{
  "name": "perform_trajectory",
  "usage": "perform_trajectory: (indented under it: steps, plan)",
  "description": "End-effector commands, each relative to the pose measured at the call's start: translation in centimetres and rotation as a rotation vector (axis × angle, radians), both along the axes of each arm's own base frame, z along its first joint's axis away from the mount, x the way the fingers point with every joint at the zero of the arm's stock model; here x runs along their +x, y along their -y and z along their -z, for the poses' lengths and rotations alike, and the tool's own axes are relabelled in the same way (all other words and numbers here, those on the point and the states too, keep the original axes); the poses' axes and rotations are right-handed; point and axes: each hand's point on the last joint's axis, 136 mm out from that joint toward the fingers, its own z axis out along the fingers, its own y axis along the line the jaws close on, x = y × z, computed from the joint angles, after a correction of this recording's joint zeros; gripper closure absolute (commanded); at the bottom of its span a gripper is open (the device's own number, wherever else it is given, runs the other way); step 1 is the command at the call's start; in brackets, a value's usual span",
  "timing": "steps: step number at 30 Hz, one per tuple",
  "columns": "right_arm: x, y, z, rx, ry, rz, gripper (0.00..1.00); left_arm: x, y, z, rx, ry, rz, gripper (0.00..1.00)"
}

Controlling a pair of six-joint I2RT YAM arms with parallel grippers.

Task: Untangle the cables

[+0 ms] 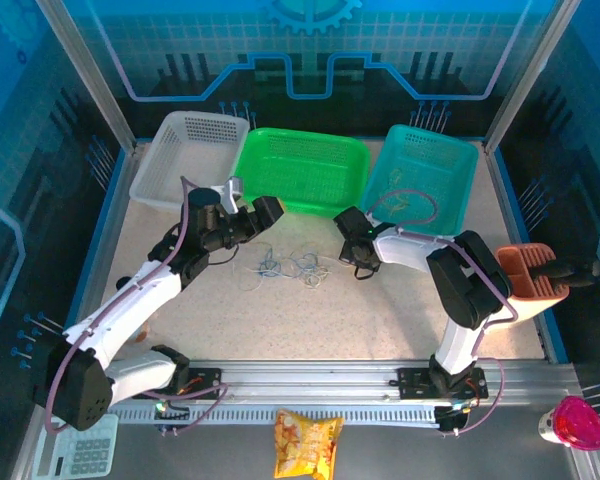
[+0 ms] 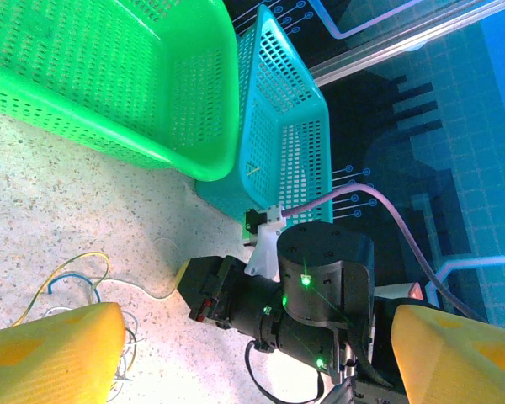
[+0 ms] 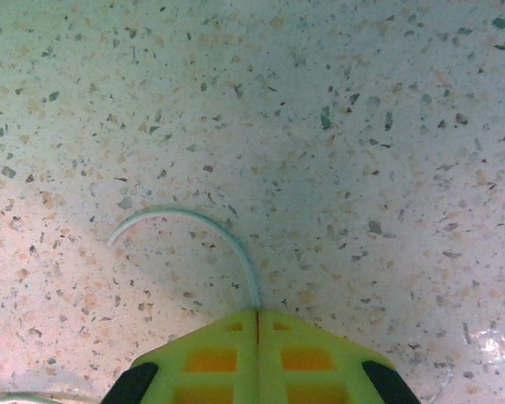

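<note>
Mid-table the cables (image 1: 292,265) are lying clumped; at their 3 o'clock the right gripper (image 3: 257,313) is pinching one pale strand (image 3: 194,217); at 11 o'clock the left gripper (image 1: 250,202) is hovering, jaws spread.

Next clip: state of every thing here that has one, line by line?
Left pincer: open, holding nothing.
Right pincer: shut on a thin pale wire.
Clump of thin yellowish, white and blue-grey cables: tangled, lying on the speckled table.
Green plastic mesh basket: upright, empty.
</note>
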Motion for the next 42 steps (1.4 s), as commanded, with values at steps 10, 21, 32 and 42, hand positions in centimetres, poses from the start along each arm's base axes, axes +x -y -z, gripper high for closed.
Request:
perform_trajectory:
  steps: [10,21,32,42]
  plan:
    - [1.2,-4.3,-14.3,0.155,0.415,-0.207,1.0,-0.3,0.1,-1.4,0.005,0.049,0.021,0.15]
    - [0.3,-8.4,-30.6,0.29,0.778,-0.445,1.0,-0.3,0.1,-2.2,0.024,0.094,0.032,0.12]
    - [-2.1,-9.9,-43.8,0.451,1.057,-0.542,1.0,-0.8,0.0,-2.3,0.054,0.153,0.053,0.09]
    - [-2.9,-11.0,-43.7,0.465,1.093,-0.628,1.0,-1.2,0.2,-6.7,0.015,0.252,0.077,0.05]
